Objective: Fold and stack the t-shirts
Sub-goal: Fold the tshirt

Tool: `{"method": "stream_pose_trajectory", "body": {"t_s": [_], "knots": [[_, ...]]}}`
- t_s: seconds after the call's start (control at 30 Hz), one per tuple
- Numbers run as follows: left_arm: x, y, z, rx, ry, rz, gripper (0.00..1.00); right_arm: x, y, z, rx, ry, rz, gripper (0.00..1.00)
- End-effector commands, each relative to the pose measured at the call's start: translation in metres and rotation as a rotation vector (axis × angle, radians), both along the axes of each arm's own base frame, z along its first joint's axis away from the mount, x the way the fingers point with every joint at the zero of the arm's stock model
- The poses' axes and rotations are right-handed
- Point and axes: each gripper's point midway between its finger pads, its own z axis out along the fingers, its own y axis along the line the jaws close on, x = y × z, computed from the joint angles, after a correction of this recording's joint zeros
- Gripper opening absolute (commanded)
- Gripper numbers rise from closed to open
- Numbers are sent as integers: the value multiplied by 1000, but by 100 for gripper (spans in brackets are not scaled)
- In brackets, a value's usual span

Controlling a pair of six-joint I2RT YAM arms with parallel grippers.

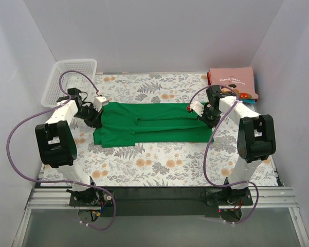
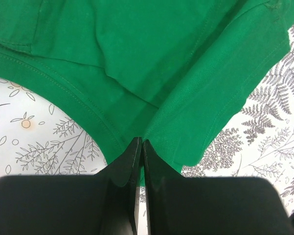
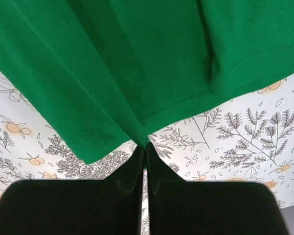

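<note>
Green t-shirt (image 1: 151, 123): laid out as a long band on the bench (image 1: 159, 164), reaching from the left pincer (image 2: 140, 143) across to the right pincer (image 3: 146, 146). Plain, bright, soft; doubled over along its length, with stitched seams and a hem just ahead of both sets of fingertips, and a sleeve flap spreading out on the near side of the left pincer.

Gripped at both ends near the middle of its width. Left pincer pressed together on a pinch of layered cloth, right pincer pressed together on the hem, no gap between the fingers of the latter.

Judged as mid-fold on this shirt: a lengthwise fold in hand, stacking not yet begun. Next move probably calls for letting go of both held ends. Then carrying the far edge over toward the near edge at an even pace, to avoid sag or skew at the sleeve end.

Pink t-shirt (image 1: 232, 82) folded just beyond the right pincer, atop a sliver of teal t-shirt (image 1: 251, 101). White basket (image 1: 72, 77) beyond the left pincer.
</note>
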Motion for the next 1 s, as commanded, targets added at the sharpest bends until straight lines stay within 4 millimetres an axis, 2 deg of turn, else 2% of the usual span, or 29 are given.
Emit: {"method": "stream_pose_trajectory", "body": {"t_s": [0.0,0.47,0.7,0.77,0.8,0.87,0.9,0.93,0.97], "knots": [[21,3,10,5,-72,21,0,16,-1,7,0,-30,27,1],[34,7,-1,11,-68,49,0,27,-3,-7,-8,-9,8,1],[42,8,-7,6,-78,86,0,36,-3,-7,-8,-24,-16,1],[45,12,-9,20,-84,112,0,39,-4,-6,-10,-31,-29,4],[50,14,-6,22,-101,136,6,42,-3,-3,-6,-41,-44,10],[52,17,-5,39,-109,165,28,45,-5,2,1,-53,-72,26],[52,18,0,43,-116,173,55,44,-7,4,7,-49,-107,51],[50,20,4,39,-113,189,57,46,-8,11,15,-64,-134,56],[46,20,6,32,-108,194,58,45,-12,14,35,-62,-161,57]]}}
